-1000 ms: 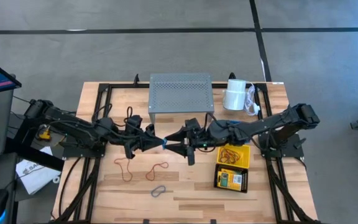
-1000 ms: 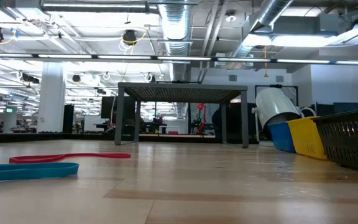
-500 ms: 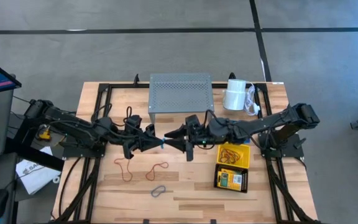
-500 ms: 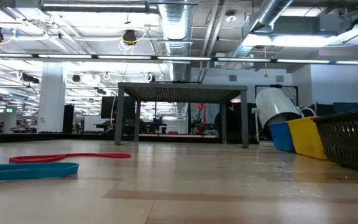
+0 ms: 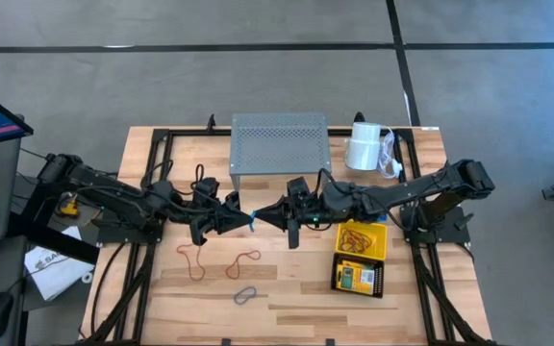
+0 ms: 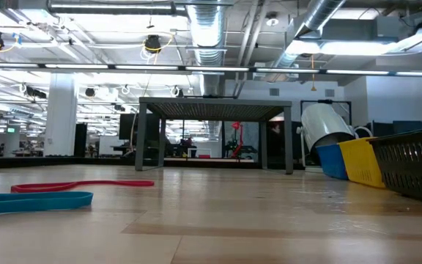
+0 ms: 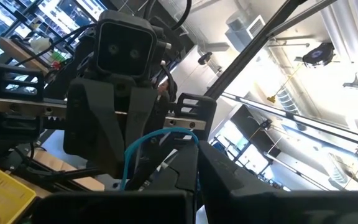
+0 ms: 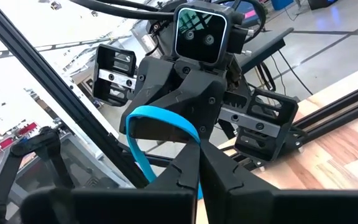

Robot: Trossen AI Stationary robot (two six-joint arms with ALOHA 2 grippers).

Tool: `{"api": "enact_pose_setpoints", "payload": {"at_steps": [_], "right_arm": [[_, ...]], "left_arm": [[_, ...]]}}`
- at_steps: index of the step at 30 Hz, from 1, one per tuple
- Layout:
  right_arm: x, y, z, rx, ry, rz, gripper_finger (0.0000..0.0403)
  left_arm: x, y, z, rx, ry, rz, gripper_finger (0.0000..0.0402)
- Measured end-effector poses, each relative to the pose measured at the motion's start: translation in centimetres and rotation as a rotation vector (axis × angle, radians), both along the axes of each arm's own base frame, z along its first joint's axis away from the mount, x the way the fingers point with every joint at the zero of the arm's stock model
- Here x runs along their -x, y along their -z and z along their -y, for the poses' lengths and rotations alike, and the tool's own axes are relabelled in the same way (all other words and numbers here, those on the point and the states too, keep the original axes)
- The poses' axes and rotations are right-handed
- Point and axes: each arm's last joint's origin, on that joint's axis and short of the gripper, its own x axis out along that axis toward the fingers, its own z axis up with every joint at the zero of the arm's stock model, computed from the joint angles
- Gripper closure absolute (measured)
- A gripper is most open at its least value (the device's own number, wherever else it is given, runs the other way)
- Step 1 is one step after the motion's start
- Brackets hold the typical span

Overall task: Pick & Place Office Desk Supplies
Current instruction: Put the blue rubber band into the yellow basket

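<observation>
Above the table's middle a thin blue loop [image 5: 253, 220] spans the short gap between my two grippers, clear of the wood. My left gripper [image 5: 244, 221] reaches in from the left and is shut on it. My right gripper [image 5: 262, 217] reaches in from the right, tip to tip with the left, and is shut on it too. Two red-orange loops [image 5: 195, 259] [image 5: 244, 260] and a grey loop [image 5: 246, 294] lie flat on the table nearer the front. A yellow basket [image 5: 380, 236] holds loops. A black basket [image 5: 337, 277] holds a crayon box [image 5: 357, 278]. My left gripper pinches one end of the blue loop [image 7: 196, 149] between its two fingers, coming level from the table's left. The loop arches out ahead of the fingers, lifted clear of the table. My right gripper pinches the loop's other end [image 8: 191, 134] between its two fingers, coming level from the table's right. The band bows out in a slack arc [image 8: 157, 118] between the two grippers, clear of the table.
A grey perforated shelf [image 5: 279, 144] stands at the far middle, with a white hollow cylinder [image 5: 364, 150] to its right. In the low view, blue [image 6: 332, 160], yellow [image 6: 361, 163] and black [image 6: 416, 172] baskets line the right. Bare wood lies at the front middle.
My right gripper's fingers, spread wide on either side of the blue loop's end a second ago, have shut and taken hold of it. The left gripper has kept still, holding the loop in the air.
</observation>
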Motion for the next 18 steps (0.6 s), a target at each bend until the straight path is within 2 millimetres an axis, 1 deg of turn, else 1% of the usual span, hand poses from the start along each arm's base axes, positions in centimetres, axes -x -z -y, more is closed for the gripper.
{"api": "enact_pose_setpoints", "payload": {"at_steps": [9,18], "right_arm": [[0.05,-0.22,-0.05,-0.024,-0.002,0.018,0.0402],[0.1,-0.31,-0.27,-0.042,-0.015,0.025,0.0402]], "left_arm": [[0.03,-0.09,-0.01,0.002,0.0,0.01,0.0398],[0.05,-0.16,-0.03,0.005,-0.005,0.016,0.0372]]}}
